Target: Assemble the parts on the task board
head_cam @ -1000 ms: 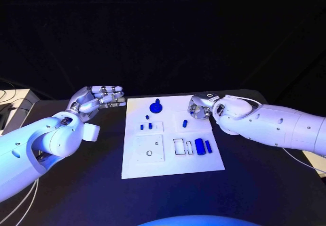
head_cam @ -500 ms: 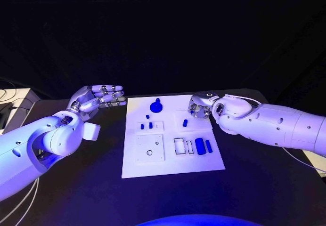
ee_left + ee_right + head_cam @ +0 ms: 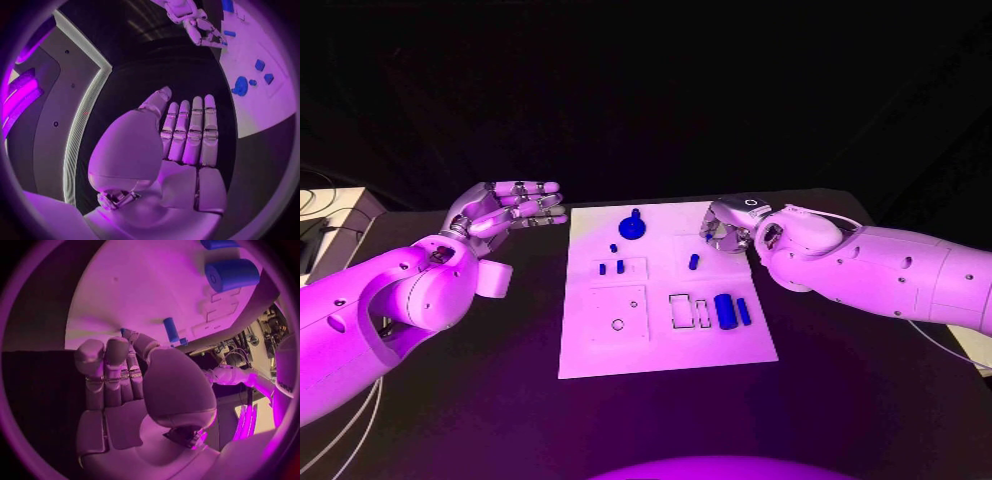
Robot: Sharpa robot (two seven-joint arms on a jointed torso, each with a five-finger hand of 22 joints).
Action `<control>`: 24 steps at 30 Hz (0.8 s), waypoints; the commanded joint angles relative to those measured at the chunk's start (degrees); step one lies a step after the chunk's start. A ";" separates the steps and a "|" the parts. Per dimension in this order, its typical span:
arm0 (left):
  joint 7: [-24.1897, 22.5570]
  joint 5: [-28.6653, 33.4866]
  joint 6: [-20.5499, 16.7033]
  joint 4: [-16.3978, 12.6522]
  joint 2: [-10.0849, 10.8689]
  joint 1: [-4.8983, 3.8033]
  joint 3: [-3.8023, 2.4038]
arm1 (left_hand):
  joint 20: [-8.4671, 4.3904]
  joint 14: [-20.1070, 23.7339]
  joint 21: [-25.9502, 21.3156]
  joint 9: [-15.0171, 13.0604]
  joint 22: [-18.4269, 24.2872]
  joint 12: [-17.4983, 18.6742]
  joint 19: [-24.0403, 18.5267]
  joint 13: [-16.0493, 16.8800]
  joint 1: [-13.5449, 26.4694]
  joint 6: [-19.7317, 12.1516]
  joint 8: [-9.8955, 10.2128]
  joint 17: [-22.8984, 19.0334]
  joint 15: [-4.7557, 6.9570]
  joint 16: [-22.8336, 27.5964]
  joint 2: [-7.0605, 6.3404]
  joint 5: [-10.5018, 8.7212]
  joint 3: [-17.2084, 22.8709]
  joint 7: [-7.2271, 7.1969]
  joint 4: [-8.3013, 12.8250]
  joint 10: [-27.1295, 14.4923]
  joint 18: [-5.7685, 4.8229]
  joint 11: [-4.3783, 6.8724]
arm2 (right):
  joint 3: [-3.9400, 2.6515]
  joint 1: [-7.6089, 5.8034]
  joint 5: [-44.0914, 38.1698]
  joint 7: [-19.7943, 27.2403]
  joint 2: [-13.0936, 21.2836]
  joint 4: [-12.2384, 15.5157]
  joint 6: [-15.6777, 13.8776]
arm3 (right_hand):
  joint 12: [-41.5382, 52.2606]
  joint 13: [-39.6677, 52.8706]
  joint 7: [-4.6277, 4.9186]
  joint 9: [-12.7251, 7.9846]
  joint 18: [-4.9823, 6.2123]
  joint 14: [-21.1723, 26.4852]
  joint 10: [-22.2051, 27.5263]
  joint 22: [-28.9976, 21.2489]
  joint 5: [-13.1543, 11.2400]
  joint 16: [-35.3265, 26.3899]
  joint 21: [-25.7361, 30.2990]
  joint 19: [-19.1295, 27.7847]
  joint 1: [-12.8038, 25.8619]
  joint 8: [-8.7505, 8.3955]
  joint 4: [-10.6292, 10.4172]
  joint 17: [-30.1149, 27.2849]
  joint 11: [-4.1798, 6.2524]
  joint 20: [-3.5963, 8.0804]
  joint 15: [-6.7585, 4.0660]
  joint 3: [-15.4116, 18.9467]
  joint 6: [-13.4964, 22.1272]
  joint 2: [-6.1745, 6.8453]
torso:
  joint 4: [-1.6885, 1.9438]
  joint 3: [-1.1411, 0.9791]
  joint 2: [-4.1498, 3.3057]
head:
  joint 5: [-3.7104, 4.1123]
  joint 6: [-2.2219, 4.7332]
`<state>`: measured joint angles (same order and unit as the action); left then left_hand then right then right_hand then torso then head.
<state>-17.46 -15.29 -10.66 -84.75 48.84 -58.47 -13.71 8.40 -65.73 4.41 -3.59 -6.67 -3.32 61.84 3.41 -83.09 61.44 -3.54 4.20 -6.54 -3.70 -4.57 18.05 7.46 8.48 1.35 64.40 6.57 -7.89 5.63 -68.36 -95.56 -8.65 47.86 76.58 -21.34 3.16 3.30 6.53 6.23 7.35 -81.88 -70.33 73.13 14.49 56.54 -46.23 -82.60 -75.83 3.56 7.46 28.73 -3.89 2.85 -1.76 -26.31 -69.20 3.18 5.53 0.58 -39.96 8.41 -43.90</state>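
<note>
The white task board [image 3: 661, 335] lies in the middle of the table. On it are a round blue part with a knob [image 3: 633, 227], small blue pegs [image 3: 610, 267], a single peg [image 3: 692, 261], a blue cylinder [image 3: 724, 310] and a thin blue bar [image 3: 743, 311]. My left hand [image 3: 509, 207] hovers left of the board's far corner with straight, spread fingers and holds nothing [image 3: 181, 145]. My right hand [image 3: 728, 225] is over the board's far right edge, fingers curled in around a small blue piece. Just beyond its fingertips lies the single peg [image 3: 170, 330].
White rectangular frames [image 3: 679, 310] and a square plate with a hole [image 3: 619, 316] are set in the board. A pale box [image 3: 329, 215] and cables sit at the far left edge. The black table [image 3: 488, 400] surrounds the board.
</note>
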 commanded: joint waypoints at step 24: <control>-0.73 0.07 -0.74 1.07 -0.43 0.12 -0.05 | 0.20 0.21 0.14 0.00 0.57 -0.06 0.16 -0.04 0.36 0.00 -0.03 0.06 -0.14 0.19 0.09 0.24 0.00 0.35 0.12 -0.75 0.21 0.02 | -0.91 -1.33 7.66 3.86 4.00 11.82 -7.30 | 0.19 0.10 0.18 -0.05 1.10 0.09 -0.47 6.21 -0.14 0.22 6.36 -2.68 -0.75 0.17 -0.51 -0.17 0.26 -0.04 -0.34 0.06 -0.40 -0.39 | 0.03 0.01 -0.02 | -0.73 0.36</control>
<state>-17.50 -15.29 -11.11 -83.64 48.57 -58.40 -13.71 8.40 -65.73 4.40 -3.59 -6.15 -3.32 61.84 3.41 -83.09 61.44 -3.54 4.19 -6.55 -3.70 -4.57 18.05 7.45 8.47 1.34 63.99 6.57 -7.90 4.71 -69.80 -89.00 -6.08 51.93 87.75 -28.10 3.07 3.34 6.74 6.09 7.76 -81.88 -70.33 74.94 14.15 56.53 -40.15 -83.61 -75.87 3.33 7.02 28.64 -3.89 2.84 -1.76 -26.25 -69.41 3.16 5.53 0.57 -39.97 7.83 -43.59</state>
